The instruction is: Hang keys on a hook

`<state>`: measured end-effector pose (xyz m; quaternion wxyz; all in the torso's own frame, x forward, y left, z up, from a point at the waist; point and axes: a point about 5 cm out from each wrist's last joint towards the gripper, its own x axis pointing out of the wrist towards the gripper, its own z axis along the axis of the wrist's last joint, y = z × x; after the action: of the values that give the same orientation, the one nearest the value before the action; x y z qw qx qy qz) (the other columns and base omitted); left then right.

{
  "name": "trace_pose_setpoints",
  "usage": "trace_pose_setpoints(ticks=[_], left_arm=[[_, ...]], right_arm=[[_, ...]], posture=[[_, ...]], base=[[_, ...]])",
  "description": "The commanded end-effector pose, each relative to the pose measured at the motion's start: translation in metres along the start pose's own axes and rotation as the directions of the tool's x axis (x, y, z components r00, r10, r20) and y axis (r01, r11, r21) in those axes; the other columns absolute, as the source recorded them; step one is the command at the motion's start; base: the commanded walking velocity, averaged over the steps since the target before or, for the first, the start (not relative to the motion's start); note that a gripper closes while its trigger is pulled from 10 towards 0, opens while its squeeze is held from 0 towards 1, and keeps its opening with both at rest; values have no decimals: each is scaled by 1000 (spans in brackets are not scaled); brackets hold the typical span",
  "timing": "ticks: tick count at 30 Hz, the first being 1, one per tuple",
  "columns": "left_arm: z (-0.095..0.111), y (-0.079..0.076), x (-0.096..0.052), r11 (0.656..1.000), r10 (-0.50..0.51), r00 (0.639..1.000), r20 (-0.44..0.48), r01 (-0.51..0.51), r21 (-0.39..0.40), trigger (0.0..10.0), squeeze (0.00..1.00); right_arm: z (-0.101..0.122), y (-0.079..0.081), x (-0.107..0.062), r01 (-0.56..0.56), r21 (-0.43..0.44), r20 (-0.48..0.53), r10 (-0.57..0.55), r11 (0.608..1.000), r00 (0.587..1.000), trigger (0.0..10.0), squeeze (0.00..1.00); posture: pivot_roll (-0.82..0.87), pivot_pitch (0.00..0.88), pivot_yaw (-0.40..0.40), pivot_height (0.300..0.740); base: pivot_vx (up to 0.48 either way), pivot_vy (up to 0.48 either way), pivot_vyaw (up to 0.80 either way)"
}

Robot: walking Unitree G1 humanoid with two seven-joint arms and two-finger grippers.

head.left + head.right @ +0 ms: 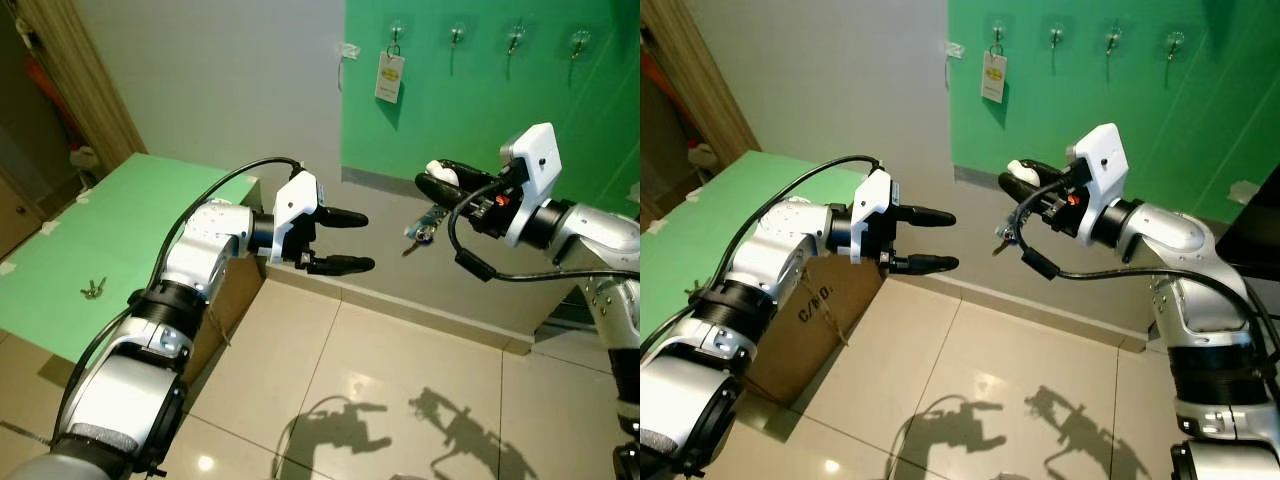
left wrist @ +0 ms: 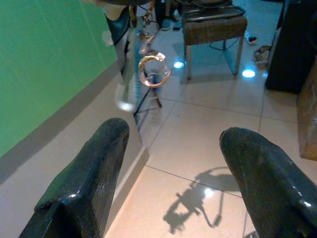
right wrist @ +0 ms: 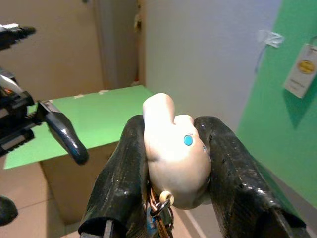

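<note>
At centre right of the head views, the right pincer (image 1: 440, 183) pinches a white keychain charm (image 3: 174, 148) with keys (image 1: 420, 232) dangling beneath, below the hooks (image 1: 457, 34) on the green wall, while the left pincer (image 1: 345, 241) hovers at centre, fingers spread and empty.

Both head views look forward and down from up high at the green wall (image 1: 450, 90), from the same spot, one a bit to the side. Left wrist cam sits close behind its left gripper (image 2: 171, 163), facing along that wall over the floor. Right wrist cam sits right behind the right gripper (image 3: 173, 163), with that wall beside it
</note>
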<state>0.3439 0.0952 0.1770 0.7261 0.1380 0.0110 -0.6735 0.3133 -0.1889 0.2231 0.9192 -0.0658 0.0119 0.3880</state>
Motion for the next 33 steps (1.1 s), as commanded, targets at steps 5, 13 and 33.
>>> trace_pose_setpoints(ticks=[5,13,33], left_arm=[[17,10,-2,1000,-12,999,41,13,-27,10000,0],[25,17,-5,1000,12,1000,25,-12,-7,10000,0],[53,17,4,998,-59,990,132,58,11,10000,0]], right_arm=[[28,5,2,-113,23,25,113,993,993,0,0],[48,5,4,-171,48,38,170,984,985,0,0],[53,20,8,-272,58,-13,273,961,962,0,0]], posture=[[-241,0,84,740],[-242,0,86,740],[-246,0,83,740]], base=[[0,0,0],[0,0,0],[0,0,0]])
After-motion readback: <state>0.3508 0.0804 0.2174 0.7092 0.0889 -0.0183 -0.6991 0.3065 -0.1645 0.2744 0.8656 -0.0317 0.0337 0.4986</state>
